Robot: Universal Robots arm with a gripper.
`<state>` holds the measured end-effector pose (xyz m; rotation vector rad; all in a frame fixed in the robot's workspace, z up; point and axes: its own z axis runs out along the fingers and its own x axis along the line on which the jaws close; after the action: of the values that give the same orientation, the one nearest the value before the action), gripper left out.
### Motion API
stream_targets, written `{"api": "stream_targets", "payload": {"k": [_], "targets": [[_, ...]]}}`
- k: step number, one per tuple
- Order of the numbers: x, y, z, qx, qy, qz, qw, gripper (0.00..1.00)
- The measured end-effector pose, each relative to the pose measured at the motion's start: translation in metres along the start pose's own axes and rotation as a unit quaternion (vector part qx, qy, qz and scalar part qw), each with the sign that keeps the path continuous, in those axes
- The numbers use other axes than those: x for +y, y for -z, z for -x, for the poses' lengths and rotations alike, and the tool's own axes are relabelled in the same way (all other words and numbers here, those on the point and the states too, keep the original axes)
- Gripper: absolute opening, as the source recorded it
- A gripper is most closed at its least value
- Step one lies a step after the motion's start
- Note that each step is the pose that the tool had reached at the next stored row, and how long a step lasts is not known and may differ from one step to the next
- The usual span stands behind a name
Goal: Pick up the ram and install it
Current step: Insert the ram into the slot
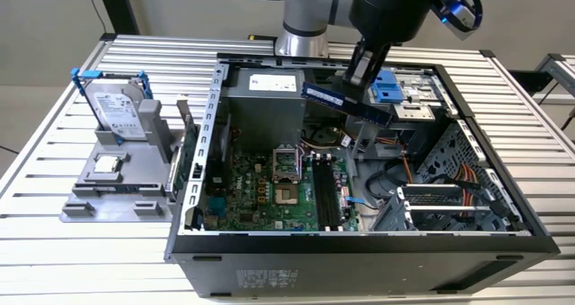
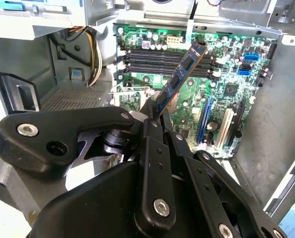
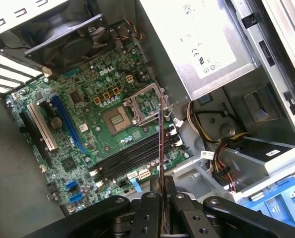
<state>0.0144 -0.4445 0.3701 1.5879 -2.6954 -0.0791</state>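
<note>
The pick-up is done and the carry-and-align step is in hand. The gripper (image 1: 359, 81) has its fingers pinched on the middle of the ram (image 1: 329, 96), which hangs in the air above the open computer case (image 1: 215, 116), clear of everything inside it. In the exterior view the stick slants downward toward that view's right, near the blue drive bracket (image 1: 386, 88).

In both wrist views the ram (image 2: 180, 79) juts from the closed fingertips toward the motherboard (image 3: 88, 124). In the first wrist view it appears edge-on as a thin line (image 3: 161, 148). The black memory slots (image 3: 130, 157) lie below it, and all of them look vacant.

Seating will, by my reading, call for the stick's contact edge to be level and parallel with one slot – at present it sits tilted and at an angle to them – then a straight press down (the end latches are too small to judge).

As for writing, the power supply (image 3: 197, 44) carries a white label with print and certification marks, and the hard drive (image 1: 117, 110) on the table (image 1: 54, 184) has one too – I leave both unread.
</note>
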Motion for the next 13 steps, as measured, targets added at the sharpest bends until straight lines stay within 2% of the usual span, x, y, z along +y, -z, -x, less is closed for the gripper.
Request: {"api": "stream_targets", "payload": {"k": [7,13], "targets": [[-0.0003,0.0000,-0.0005,-0.0009,-0.018,-0.0003,0.9998,0.00],[-0.0004,0.0000,-0.0007,-0.0020,-0.038,-0.0006,0.9993,0.00]]}}
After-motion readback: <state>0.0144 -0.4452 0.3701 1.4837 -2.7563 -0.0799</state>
